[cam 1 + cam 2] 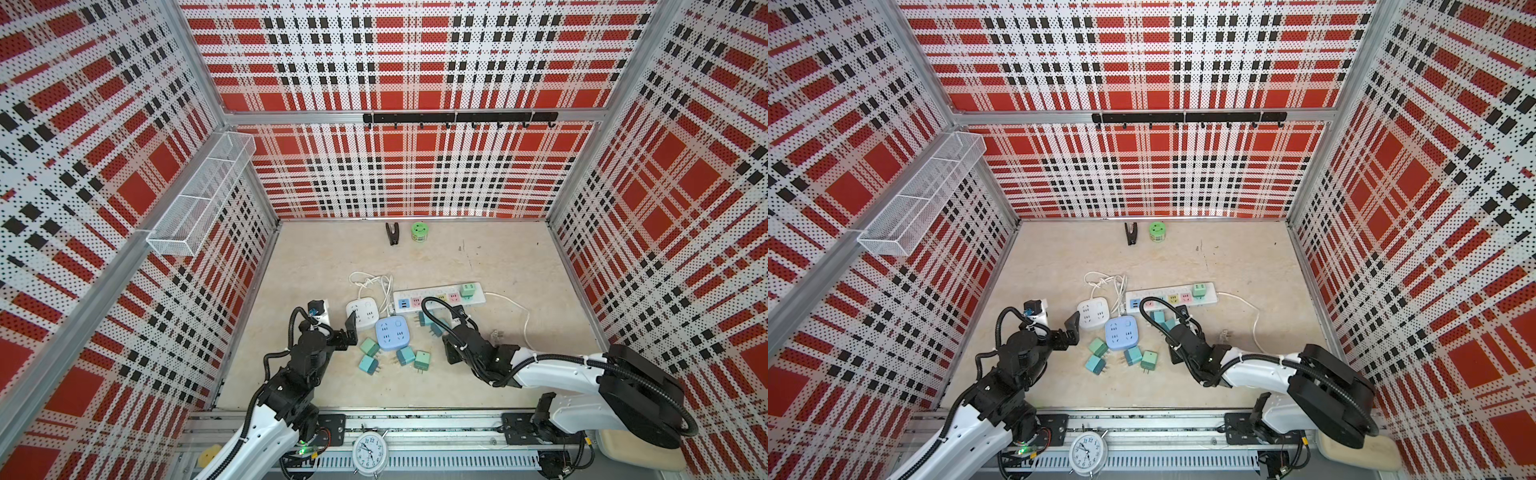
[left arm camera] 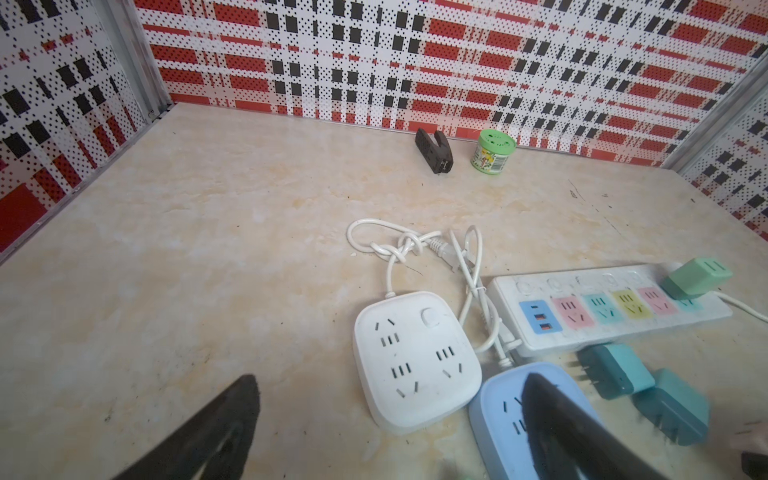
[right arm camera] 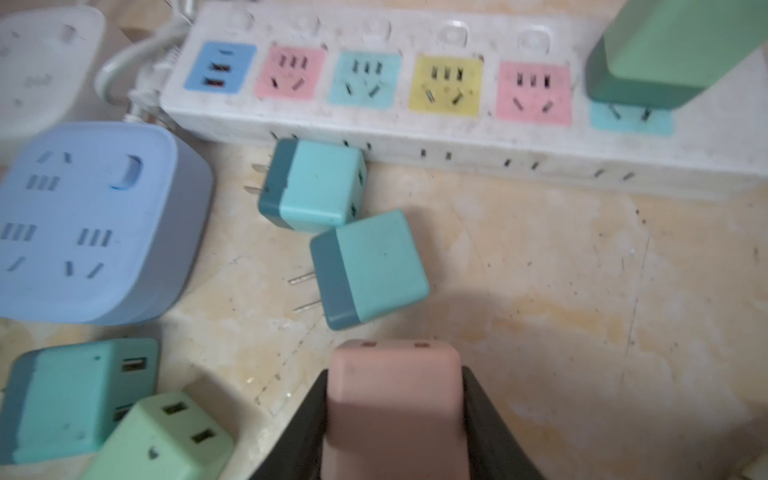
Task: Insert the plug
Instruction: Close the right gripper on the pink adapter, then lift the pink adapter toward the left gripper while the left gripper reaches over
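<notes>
The pink plug [image 3: 395, 407] is clamped between the jaws of the right gripper [image 3: 395, 374], held just on the near side of the power strip [image 3: 415, 129]; its prongs are hidden. The left gripper [image 2: 392, 380] hangs wide open and empty to the left of the white socket block [image 2: 415, 357]. Likely risks: the prongs meet the slots askew, the unheld strip slides far under the push, or the descent knocks the loose teal plugs [image 3: 316, 185] lying between.
</notes>
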You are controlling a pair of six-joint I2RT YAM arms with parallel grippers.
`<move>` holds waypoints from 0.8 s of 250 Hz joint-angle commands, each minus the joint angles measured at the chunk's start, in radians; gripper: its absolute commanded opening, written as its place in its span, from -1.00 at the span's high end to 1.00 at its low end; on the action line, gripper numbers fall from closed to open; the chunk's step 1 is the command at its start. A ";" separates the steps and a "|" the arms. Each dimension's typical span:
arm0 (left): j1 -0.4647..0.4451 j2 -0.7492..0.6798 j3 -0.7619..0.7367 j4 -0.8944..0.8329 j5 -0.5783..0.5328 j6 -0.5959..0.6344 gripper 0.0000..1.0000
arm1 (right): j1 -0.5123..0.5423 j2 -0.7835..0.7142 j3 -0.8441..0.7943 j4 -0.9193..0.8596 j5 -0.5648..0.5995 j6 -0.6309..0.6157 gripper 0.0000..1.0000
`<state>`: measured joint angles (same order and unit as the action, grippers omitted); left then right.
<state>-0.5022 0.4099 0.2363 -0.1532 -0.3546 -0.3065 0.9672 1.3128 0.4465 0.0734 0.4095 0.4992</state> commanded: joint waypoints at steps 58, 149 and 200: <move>0.026 -0.071 0.001 0.006 0.135 -0.006 -0.99 | 0.005 -0.092 -0.116 0.453 -0.056 -0.276 0.61; 0.022 0.083 0.099 0.021 0.319 0.006 -0.80 | 0.004 -0.230 -0.243 0.683 -0.133 -0.468 0.72; -0.017 0.218 0.257 -0.042 0.454 -0.063 -0.69 | 0.005 -0.304 -0.271 0.704 -0.152 -0.547 0.76</move>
<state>-0.4885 0.5758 0.4137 -0.1844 -0.0231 -0.3157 0.9676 1.0481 0.1864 0.6632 0.2821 0.0448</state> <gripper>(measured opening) 0.855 0.435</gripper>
